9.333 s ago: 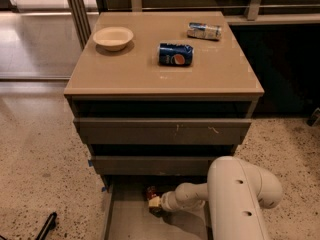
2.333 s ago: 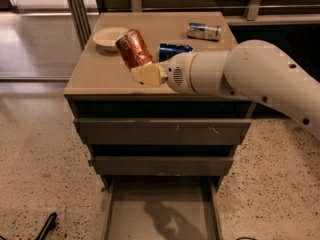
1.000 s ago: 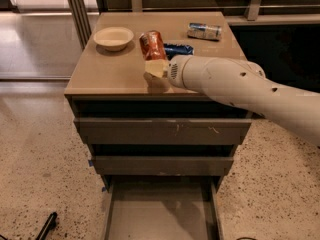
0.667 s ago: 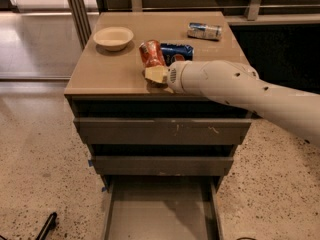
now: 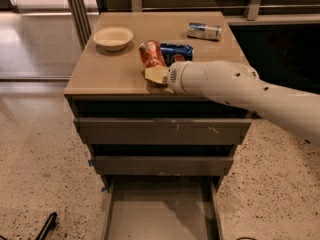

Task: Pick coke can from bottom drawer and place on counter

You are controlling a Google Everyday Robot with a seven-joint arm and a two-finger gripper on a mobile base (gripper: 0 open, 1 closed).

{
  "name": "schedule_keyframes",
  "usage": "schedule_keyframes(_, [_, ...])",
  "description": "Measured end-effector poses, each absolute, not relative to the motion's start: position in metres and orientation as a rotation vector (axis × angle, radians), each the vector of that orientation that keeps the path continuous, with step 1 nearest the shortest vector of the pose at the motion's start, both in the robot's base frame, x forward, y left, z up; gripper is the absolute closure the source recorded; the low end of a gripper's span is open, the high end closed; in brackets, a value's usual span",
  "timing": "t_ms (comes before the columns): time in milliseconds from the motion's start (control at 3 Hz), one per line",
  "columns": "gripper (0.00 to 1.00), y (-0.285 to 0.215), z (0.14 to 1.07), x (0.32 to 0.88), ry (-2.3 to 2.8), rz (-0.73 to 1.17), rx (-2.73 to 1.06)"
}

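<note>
The coke can (image 5: pixel 151 53) is red-orange and stands slightly tilted near the middle of the tan counter (image 5: pixel 100 71), its base at or just above the surface. My gripper (image 5: pixel 156 74) is at the can's lower end, in front of it, and is opening. My white arm (image 5: pixel 240 91) reaches in from the right across the counter's front edge. The bottom drawer (image 5: pixel 160 209) is pulled out below and its tray holds nothing.
A white bowl (image 5: pixel 113 36) sits at the counter's back left. A dark blue Pepsi can (image 5: pixel 177 51) lies right behind the coke can. A blue-and-white can (image 5: pixel 204 31) lies at the back right. The two upper drawers (image 5: pixel 160 131) are closed.
The coke can came out of the bottom drawer and up over the counter. Then it moved down and slightly right to the counter's surface, next to the Pepsi can.
</note>
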State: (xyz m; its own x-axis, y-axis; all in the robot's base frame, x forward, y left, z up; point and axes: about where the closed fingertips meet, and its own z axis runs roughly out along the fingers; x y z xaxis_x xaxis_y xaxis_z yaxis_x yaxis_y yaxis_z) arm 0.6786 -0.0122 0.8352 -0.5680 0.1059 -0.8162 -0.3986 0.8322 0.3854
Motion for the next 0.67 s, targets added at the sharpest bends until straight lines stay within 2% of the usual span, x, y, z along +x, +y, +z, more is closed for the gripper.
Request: schedule_keyframes(667, [0.11,-0.0102,0.8376,0.6788,2.068,0.678,-0.219])
